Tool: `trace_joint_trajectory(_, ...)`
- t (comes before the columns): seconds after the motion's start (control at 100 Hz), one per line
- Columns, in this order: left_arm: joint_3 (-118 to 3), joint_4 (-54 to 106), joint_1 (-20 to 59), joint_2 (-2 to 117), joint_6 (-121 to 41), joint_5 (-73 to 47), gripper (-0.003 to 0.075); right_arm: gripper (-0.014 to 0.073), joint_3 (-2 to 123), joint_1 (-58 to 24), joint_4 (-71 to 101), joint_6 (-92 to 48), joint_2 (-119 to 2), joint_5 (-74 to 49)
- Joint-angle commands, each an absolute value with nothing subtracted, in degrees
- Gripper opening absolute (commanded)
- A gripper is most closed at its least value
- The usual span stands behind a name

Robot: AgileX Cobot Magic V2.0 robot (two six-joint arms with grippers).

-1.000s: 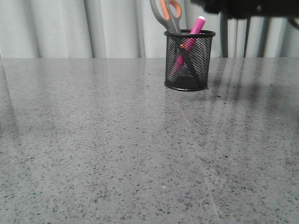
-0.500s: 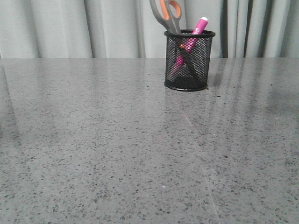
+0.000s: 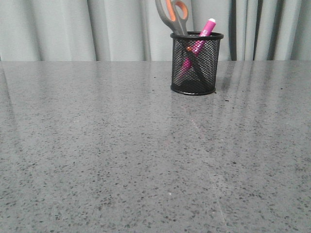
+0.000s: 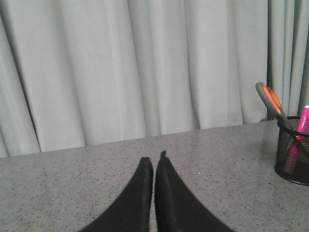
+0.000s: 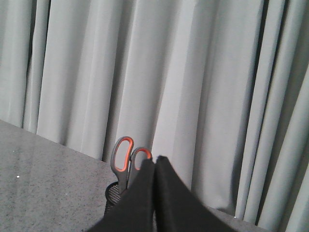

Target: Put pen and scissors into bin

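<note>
The black mesh bin (image 3: 196,63) stands upright at the back of the table, right of centre. The grey scissors (image 3: 173,15) with orange loop linings stand in it, handles up. The pink pen (image 3: 204,30) leans in it beside them, its white tip above the rim. Neither gripper shows in the front view. My left gripper (image 4: 155,159) is shut and empty, high over the table, with the bin (image 4: 293,157), scissors (image 4: 270,100) and pen (image 4: 303,122) off to its side. My right gripper (image 5: 155,162) is shut and empty, in front of the bin (image 5: 114,195) and scissors (image 5: 122,157); the pen is hidden there.
A grey speckled tabletop (image 3: 121,145) spreads from the bin to the near edge. Pale pleated curtains (image 3: 73,29) hang close behind the table's far edge.
The right arm's dark shape at the top right of the front view has gone out of the frame. The bin, scissors and pen have stayed as they were.
</note>
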State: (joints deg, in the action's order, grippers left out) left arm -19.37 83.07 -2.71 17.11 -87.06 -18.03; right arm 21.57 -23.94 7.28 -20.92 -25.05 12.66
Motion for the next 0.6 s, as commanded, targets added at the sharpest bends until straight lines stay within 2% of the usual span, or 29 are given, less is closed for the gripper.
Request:
trace_joint_trajectory(0.0,-17.4,86.5,-2.5,11.7,-86.7,-15.3,-0.0019,-0.0075,18.7,-23.5,7.1,-21.5,-19.0,16.1)
trace_joint_trajectory(0.26,-9.6,89.4,-2.5,0.1,-86.5,-14.2,-0.0019,-0.0075,9.9,-23.5,7.1,-21.5,-6.2,7.6)
trace_joint_trajectory(0.59,-7.5,89.4,-2.5,-1.7,-86.5,-14.2,-0.0019,-0.0075,8.9,-23.5,7.1,-21.5,-5.1,8.5)
